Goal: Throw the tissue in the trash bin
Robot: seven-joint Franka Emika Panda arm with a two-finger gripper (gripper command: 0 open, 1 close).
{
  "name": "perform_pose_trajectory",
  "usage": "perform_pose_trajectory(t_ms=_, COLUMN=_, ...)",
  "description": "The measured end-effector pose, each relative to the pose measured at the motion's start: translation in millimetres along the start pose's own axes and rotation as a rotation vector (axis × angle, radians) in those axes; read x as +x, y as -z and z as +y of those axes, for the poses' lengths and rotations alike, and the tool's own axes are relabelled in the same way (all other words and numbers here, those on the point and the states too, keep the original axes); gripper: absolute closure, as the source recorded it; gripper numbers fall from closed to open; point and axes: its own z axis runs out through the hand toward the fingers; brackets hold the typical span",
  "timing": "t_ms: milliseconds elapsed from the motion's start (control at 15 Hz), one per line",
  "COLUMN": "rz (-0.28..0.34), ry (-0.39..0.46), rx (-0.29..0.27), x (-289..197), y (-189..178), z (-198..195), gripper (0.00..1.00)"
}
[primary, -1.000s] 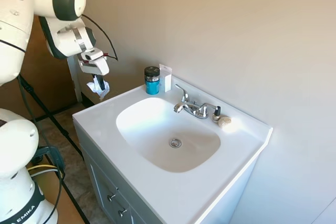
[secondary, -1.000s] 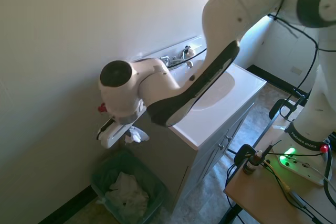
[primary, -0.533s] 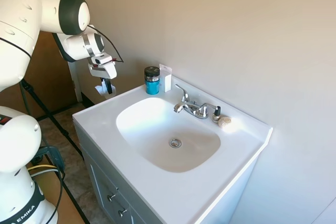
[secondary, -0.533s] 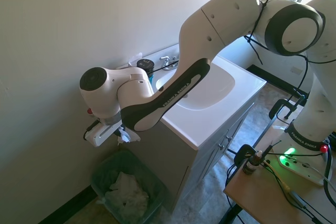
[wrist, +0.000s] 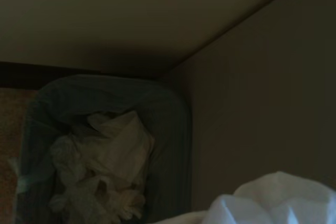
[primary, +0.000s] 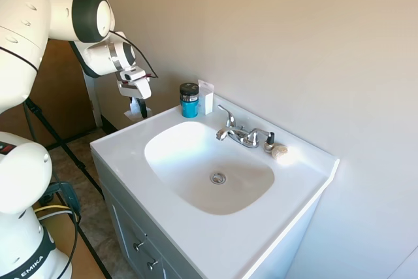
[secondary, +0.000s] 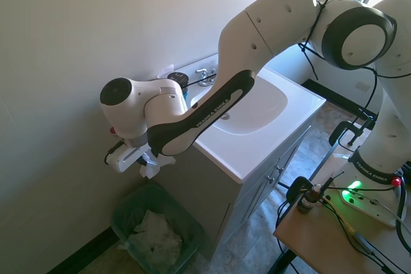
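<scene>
My gripper (primary: 138,108) hangs just off the vanity's far left corner, close to the wall, opening around the crumpled white tissue (primary: 139,114). From the other side, the tissue (secondary: 150,171) dangles under the gripper (secondary: 148,166), above the grey-green trash bin (secondary: 120,221) on the floor between wall and cabinet. The wrist view looks down into the bin (wrist: 176,109), which holds several crumpled white papers (wrist: 105,166). The tissue (wrist: 273,200) fills that picture's lower right corner.
A white vanity with a sink basin (primary: 209,161) stands right of the gripper. At its back edge are a teal jar with a black lid (primary: 189,100), a small white card (primary: 206,97), a chrome faucet (primary: 240,134) and a pale stone (primary: 279,151). The wall is close behind the gripper.
The gripper has moved from the open floor side toward the wall and the vanity's corner, carrying the tissue, and now sits a little lower over the bin.
</scene>
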Motion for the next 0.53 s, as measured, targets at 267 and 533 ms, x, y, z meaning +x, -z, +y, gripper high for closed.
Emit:
perform_pose_trajectory(t_ms=267, rz=-0.004, ry=0.005, rx=-0.004, x=-1.9, y=-2.1, z=1.4, gripper=0.00)
perform_pose_trajectory(t_ms=533, rz=-0.006, ry=0.018, rx=-0.002, x=-3.0, y=1.2, z=2.8, gripper=0.00)
